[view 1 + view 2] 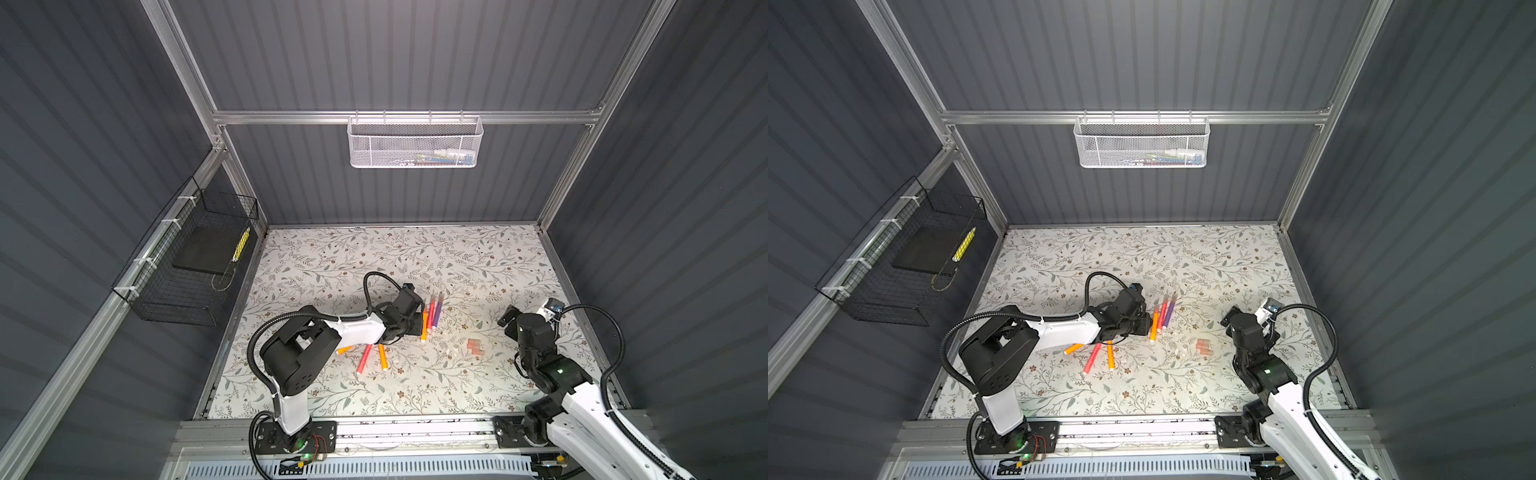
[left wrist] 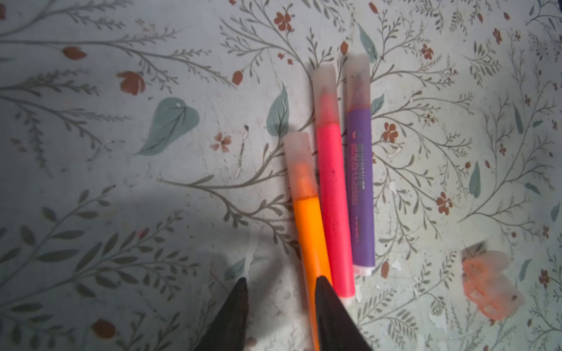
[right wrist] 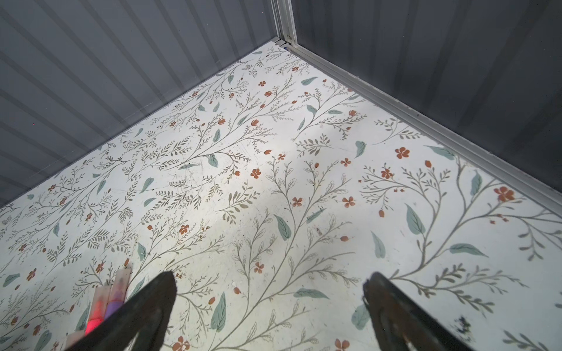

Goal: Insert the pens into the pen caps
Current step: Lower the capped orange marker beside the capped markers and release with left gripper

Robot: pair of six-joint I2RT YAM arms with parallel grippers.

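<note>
in a top view: three capped pens [image 1: 431,316] lie on the desk [image 1: 332,257] beside the left jaws, three other pens [image 1: 365,359] by that arm, loose caps [image 1: 473,347] nearby.
left wrist: left jaws part-open, holding nothing, orange pen [image 2: 310,231] at one tip.
right wrist: right jaws wide, empty.

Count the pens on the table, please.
6. Capped trio side by side mid-table: orange, pink, purple. Other three nearer the front: orange partly under the left arm, pink, orange.

Left arm [image 1: 357,330] stretched low toward centre, jaws slightly parted, right arm [image 1: 534,332] raised (jaws wide apart).
</note>
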